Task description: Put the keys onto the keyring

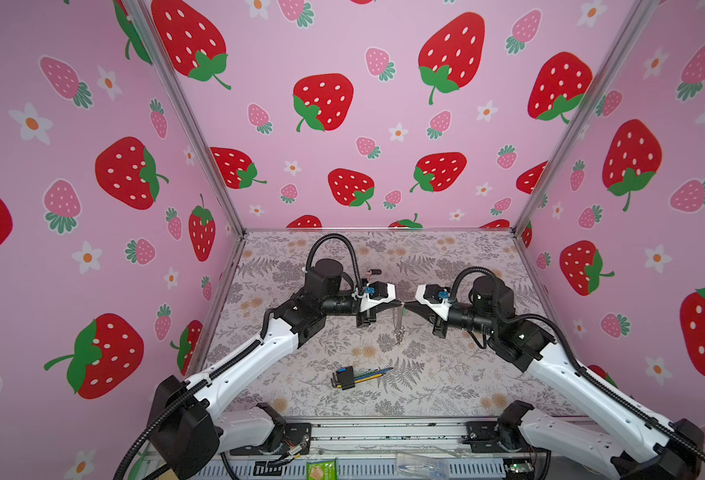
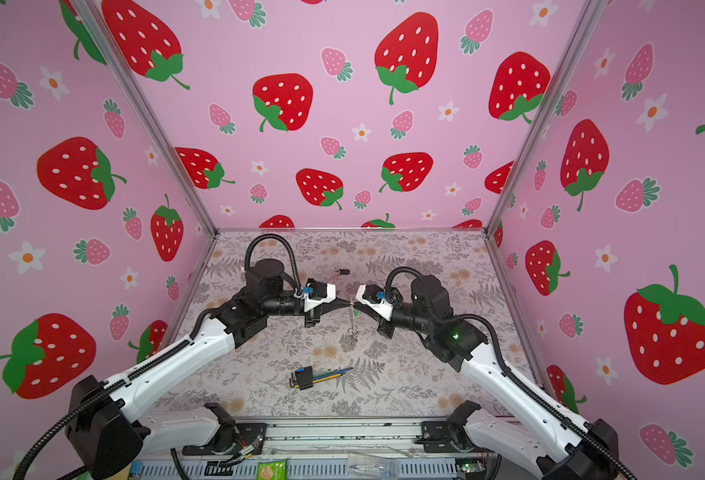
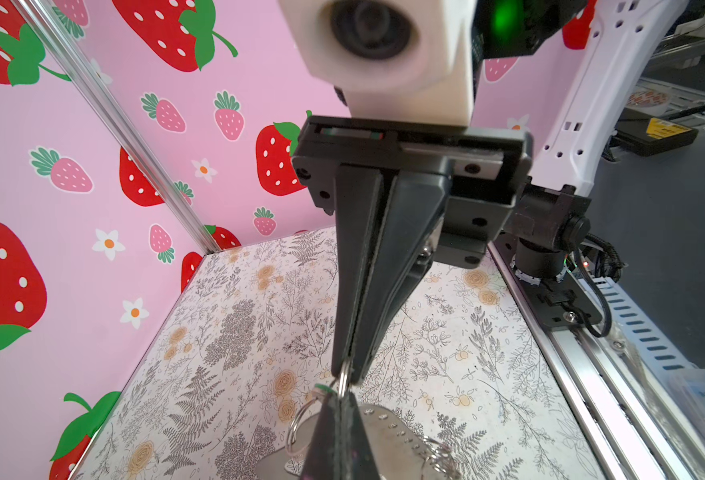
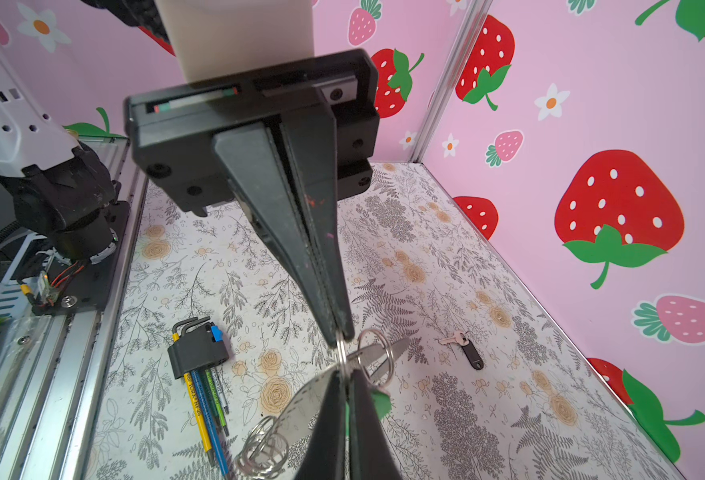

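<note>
Both top views are looking down over the whole desk [image 1: 446, 374], while the two wrist views are closely facing each other above it.

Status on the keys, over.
Left gripper, right gripper shut tip to tip on silvery split ring of flat strap keyring. Green-tagged silvery key beside it; black-tagged silvery key on table. Coloured hex wrench bundle aside.

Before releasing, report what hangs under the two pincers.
A flat greyish strap keyring ending in small silvery rings dangles below the left pincer and right pincer; a bright green tag peeks out. The left pincer's fingers cover the strap's top.
</note>
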`<state>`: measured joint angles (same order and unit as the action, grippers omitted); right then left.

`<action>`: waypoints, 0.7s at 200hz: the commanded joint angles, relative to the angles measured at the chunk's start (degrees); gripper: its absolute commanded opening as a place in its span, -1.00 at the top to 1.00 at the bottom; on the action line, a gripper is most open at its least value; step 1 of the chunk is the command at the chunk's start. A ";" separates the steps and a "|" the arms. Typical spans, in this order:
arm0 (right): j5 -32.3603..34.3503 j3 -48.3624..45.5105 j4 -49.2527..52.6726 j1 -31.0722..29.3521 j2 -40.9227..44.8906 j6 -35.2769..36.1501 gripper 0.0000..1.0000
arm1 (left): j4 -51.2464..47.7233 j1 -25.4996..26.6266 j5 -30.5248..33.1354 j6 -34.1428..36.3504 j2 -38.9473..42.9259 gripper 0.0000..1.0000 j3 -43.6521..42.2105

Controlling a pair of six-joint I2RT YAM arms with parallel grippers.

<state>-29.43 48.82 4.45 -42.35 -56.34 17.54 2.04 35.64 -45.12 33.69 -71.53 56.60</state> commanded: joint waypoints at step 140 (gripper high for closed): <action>2.54 14.40 19.47 0.25 -10.58 -5.95 0.93 | -15.46 6.44 24.76 18.64 1.50 0.36 7.18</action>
<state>-27.05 60.42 20.23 -42.19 -66.22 12.64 -11.18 41.45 -22.85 48.58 -69.71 61.06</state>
